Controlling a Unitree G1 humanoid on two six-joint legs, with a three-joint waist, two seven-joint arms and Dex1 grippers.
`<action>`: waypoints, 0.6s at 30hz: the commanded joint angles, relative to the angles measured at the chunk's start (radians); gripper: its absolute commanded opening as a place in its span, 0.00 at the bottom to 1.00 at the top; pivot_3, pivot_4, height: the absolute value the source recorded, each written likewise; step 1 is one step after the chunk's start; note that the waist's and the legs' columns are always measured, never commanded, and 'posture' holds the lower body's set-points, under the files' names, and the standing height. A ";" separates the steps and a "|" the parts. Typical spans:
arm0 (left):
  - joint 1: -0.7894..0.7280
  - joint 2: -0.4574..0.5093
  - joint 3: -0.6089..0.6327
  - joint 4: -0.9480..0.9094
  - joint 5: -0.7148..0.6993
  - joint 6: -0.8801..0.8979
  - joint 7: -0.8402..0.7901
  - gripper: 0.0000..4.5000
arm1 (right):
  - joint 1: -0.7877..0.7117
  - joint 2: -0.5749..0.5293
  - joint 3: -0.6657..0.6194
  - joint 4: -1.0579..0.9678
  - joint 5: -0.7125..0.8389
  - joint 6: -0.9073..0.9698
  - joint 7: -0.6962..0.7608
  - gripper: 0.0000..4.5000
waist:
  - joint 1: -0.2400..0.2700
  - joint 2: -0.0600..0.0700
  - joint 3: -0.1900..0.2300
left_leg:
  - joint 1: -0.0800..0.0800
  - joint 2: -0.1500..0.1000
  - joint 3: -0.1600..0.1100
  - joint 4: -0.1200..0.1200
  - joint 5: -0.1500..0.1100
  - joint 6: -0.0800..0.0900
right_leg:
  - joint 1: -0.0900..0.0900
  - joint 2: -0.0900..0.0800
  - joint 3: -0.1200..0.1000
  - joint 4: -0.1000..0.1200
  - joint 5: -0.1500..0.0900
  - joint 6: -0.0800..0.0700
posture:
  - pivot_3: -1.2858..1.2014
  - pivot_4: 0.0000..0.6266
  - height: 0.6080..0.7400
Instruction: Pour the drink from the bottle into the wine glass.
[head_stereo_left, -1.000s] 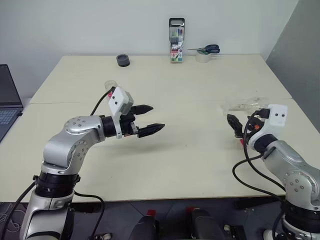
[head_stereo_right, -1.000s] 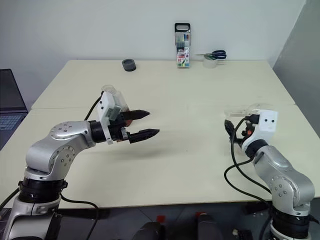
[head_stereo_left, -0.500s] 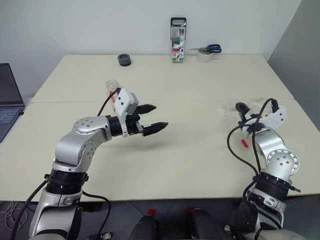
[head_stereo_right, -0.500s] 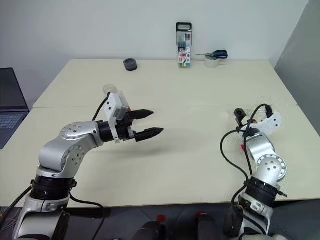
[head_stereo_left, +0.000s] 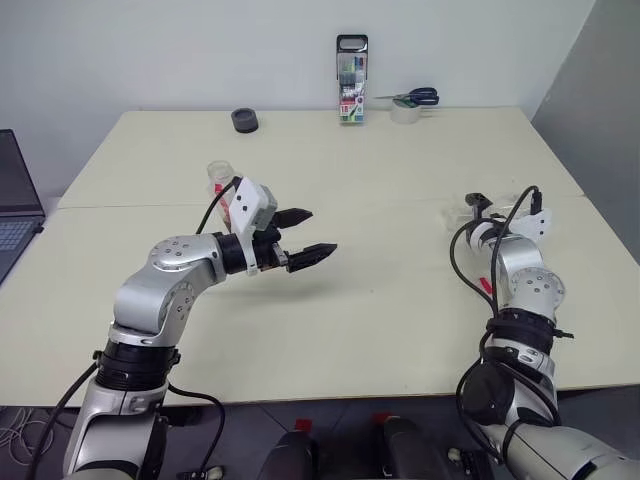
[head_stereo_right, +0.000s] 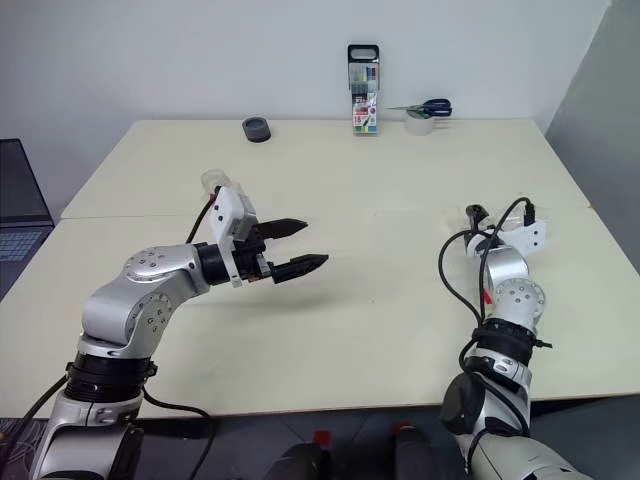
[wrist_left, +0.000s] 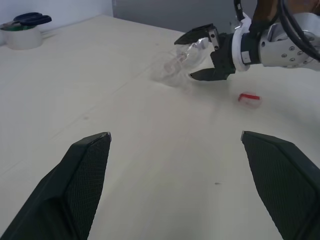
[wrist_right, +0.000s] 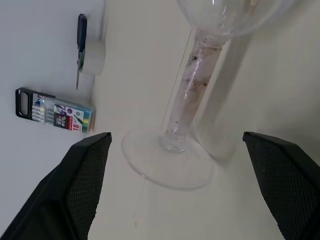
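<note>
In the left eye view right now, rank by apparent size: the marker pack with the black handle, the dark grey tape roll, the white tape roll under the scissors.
1. Marker pack with the black handle, clearly largest.
2. Dark grey tape roll and white tape roll look about alike; the blue-handled scissors lie on the white one, so I won't rank them.
All three stand along the table's far edge.

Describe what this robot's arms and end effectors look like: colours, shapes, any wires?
Both arms are built of rounded silver-grey metal segments joined by black rings. Each wrist carries a small white box. The left end effector and right end effector each have two black, tapering, pointed fingers with finely textured inner faces. Loose black cables loop along each arm, most thickly beside the right forearm.
</note>
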 joint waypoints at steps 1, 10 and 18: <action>-0.016 0.003 -0.001 -0.032 -0.013 -0.002 -0.019 0.99 | -0.059 -0.045 -0.006 0.105 -0.028 -0.086 0.065 1.00 | 0.000 0.000 0.000 | 0.000 0.000 0.000 0.000 0.000 0.000 | 0.000 0.000 0.000 0.000 0.000 0.000 | 0.52 0.24 1.00; -0.027 0.012 -0.010 -0.017 -0.007 -0.006 -0.055 0.99 | -0.197 -0.162 -0.027 0.457 -0.088 -0.240 0.192 1.00 | -0.008 0.000 0.000 | 0.000 0.000 0.002 0.000 0.000 0.000 | 0.000 0.000 0.001 0.000 0.000 0.000 | 0.52 0.24 1.00; -0.028 0.021 -0.012 -0.009 -0.001 -0.007 -0.077 0.99 | -0.265 -0.195 -0.031 0.635 -0.111 -0.271 0.262 1.00 | -0.013 0.000 0.000 | 0.000 0.001 0.005 0.000 0.000 0.000 | 0.000 0.000 0.001 0.000 0.000 0.000 | 0.52 0.24 1.00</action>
